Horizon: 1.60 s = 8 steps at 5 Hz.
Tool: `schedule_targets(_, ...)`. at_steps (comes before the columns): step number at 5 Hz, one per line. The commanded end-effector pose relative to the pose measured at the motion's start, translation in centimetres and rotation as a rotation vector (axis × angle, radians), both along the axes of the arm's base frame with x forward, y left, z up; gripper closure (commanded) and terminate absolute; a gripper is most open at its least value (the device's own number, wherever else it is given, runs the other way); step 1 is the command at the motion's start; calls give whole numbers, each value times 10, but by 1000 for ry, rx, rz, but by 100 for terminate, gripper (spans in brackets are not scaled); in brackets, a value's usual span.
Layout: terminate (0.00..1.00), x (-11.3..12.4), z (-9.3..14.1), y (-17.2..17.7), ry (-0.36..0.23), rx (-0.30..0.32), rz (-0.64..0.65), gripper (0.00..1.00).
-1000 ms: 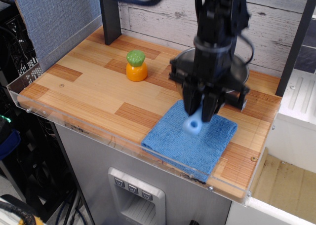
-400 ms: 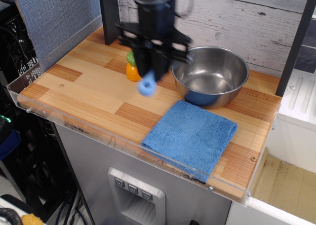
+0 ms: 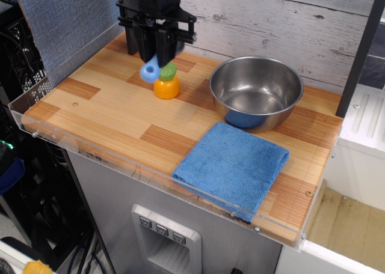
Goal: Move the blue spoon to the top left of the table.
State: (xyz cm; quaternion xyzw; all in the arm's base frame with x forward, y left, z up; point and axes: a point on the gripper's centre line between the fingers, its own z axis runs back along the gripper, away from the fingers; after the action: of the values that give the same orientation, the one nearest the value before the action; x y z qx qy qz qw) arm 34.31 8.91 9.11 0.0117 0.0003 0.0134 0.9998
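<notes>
My gripper is shut on the blue spoon and holds it above the back left part of the table. Only the spoon's light-blue handle end with its hole shows below the fingers; its grey bowl end shows behind them, on the right. The spoon hangs just left of an orange toy with a green top.
A large steel bowl stands at the back right. A square blue cloth lies at the front right. A dark post stands at the back left corner behind the arm. A clear acrylic rim runs along the table's front.
My gripper has carried the spoon from above the blue cloth leftward and toward the back, past the steel bowl, to above the back left of the table.
</notes>
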Motion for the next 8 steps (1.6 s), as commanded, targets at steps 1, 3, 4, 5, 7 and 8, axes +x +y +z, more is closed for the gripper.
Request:
schedule_targets(1,0,44,7,23,-12,64,-54,100)
schedule_targets(3,0,44,10,62,4,93,-18,100)
schedule_targets(4,0,38,10,72,-8,93,0,100)
schedule_targets(5,0,33,5,77,-7,81,8,100)
schedule_targets(7,0,34,-23,56,42,71,1,100)
schedule_targets(8,0,36,-38,58,53,84,24,100)
